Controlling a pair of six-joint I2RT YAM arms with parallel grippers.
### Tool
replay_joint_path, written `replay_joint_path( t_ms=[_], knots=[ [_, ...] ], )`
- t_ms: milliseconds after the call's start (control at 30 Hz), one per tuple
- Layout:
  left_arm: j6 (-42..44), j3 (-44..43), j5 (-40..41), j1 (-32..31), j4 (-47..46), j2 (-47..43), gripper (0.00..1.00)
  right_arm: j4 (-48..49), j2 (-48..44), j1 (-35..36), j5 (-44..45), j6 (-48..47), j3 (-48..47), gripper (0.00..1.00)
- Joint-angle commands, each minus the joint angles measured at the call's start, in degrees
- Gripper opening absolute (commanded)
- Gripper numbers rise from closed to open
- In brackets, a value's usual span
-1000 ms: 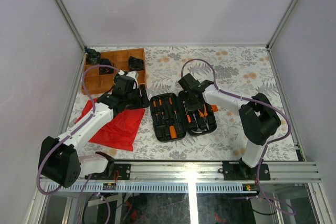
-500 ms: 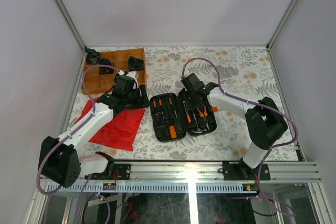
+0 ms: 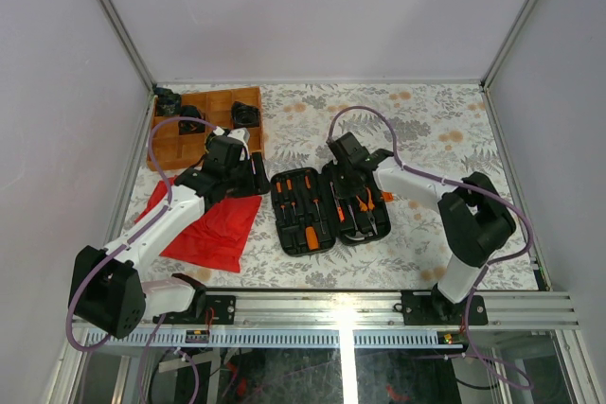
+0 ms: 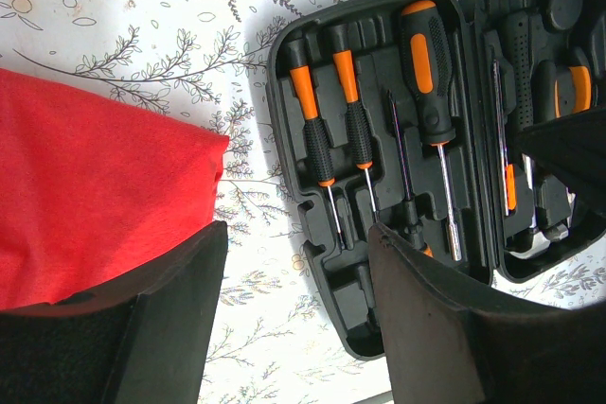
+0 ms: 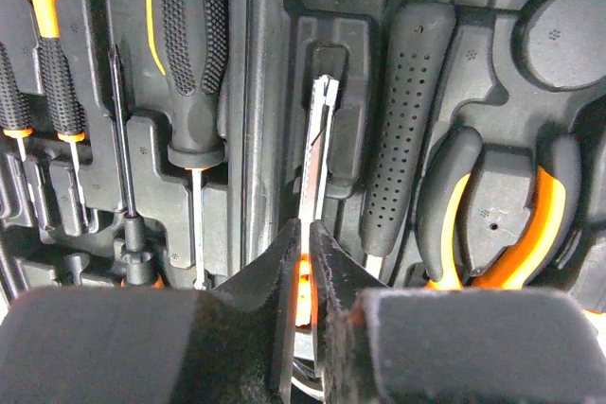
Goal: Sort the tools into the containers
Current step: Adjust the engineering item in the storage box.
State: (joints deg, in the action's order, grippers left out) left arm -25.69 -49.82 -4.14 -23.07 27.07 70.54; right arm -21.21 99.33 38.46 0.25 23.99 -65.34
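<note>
Top external view gives us one black tool case [image 3: 329, 207], lying open near the middle of the bench [image 3: 426, 130], closer to its near edge, with an orange latch [image 3: 386, 196] on its right side. We count two halves.

From the left wrist, the left half holds four screwdrivers in their slots: two small ones with orange-and-black handles [image 4: 312, 111], one slim black one [image 4: 402, 163] and one large one [image 4: 431, 63].

From the right wrist, the right half shows one pair of orange-handled pliers [image 5: 502, 224], one black dotted handle [image 5: 402, 120] and one slim metal tool [image 5: 322, 139] in the middle slot.

Our right hand [image 5: 303, 262] is low over that slot, its fingers drawn in to a narrow gap around the tool's orange end.

Our left hand [image 4: 294, 309] is open and grips nothing, hanging over the bench between the case and a red cloth [image 3: 210, 224].

Farther left and beyond the cloth stands one compartmented wooden tray [image 3: 204, 144], with three dark objects in or at it, too small for us to name.

The right arm crosses over the case's right half.

Bare flowered bench lies beyond the case and to its right; metal frame posts and pale walls close the sides.
</note>
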Motion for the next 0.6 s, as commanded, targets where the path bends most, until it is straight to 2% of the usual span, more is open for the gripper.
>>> replay_joint_path(
  t_ms=[0,567],
  knots=[
    [-0.23,0.16,-0.75,0.47,-2.11,0.3,0.6,1.2,0.91,-0.41,-1.73,-0.33,-0.54,0.13],
    [-0.29,0.08,-0.83,0.48,-2.11,0.31,0.6,-1.57,4.46,-0.39,-2.54,-1.09,-1.49,0.08]
  ],
)
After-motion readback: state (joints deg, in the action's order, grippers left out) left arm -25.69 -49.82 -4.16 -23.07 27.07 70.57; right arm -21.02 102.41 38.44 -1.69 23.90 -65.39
